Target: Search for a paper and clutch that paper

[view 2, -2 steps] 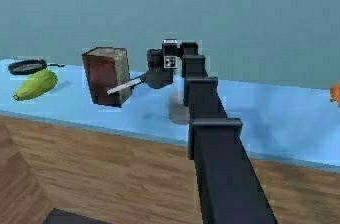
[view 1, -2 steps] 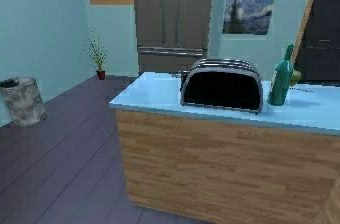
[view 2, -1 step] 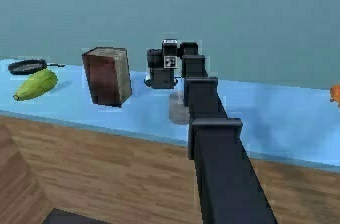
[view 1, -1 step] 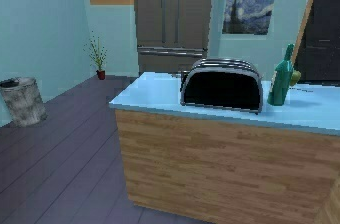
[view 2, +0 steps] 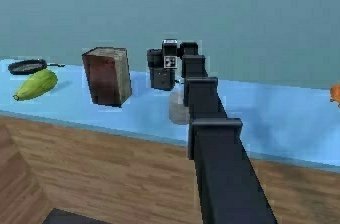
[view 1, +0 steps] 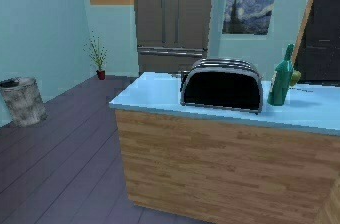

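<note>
The surface (view 2: pixel 278 120) runs long, and the arm (view 2: pixel 213 140) reaches across it, so we should scan it slowly. The toaster (view 1: pixel 220 85), box (view 2: pixel 106 75) and bottle (view 1: pixel 281 78) could each hide a flat sheet. We cannot tell how the fingers (view 2: pixel 155 70) stand, nor where the paper lies.

Showing pale blue on the countertop (view 1: pixel 328 105), black and chrome on the toaster (view 1: pixel 221 85), green on the bottle (view 1: pixel 281 78), reddish brown on the box (view 2: pixel 107 75) just left of the jaws.
</note>
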Robot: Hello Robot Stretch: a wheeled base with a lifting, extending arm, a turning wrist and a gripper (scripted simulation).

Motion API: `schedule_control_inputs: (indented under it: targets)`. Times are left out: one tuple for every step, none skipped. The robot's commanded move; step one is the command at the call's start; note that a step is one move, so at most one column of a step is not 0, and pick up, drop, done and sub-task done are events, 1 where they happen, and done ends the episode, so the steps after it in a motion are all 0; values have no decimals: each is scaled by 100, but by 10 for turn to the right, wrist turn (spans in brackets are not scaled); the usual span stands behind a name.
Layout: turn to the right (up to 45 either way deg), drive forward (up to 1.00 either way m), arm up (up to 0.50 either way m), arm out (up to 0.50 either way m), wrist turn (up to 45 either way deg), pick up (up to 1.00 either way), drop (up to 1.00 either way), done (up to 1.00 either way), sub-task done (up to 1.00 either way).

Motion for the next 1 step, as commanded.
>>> schedule_control_inputs:
  targets:
    - [0,0,-16,0,0,0,0,0,0]
